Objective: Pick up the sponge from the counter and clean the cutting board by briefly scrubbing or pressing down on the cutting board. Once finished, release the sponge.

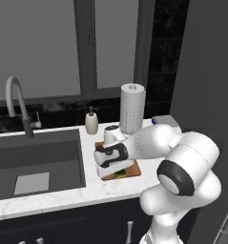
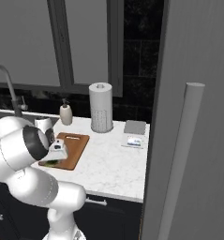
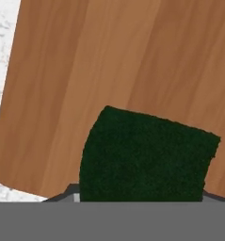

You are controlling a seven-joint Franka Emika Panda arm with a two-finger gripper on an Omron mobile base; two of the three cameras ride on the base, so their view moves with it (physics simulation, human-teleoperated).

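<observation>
Scrubbing stage. The gripper is lowered over the near end of the cutting board, its jaws pinching the sponge; the dark green face of the sponge lies against or just above the wood, though contact cannot be confirmed from the hand view; a sliver of green and yellow shows beneath the hand in the left base view. The pick-up from the counter is done; pressing appears under way; release remains.
</observation>
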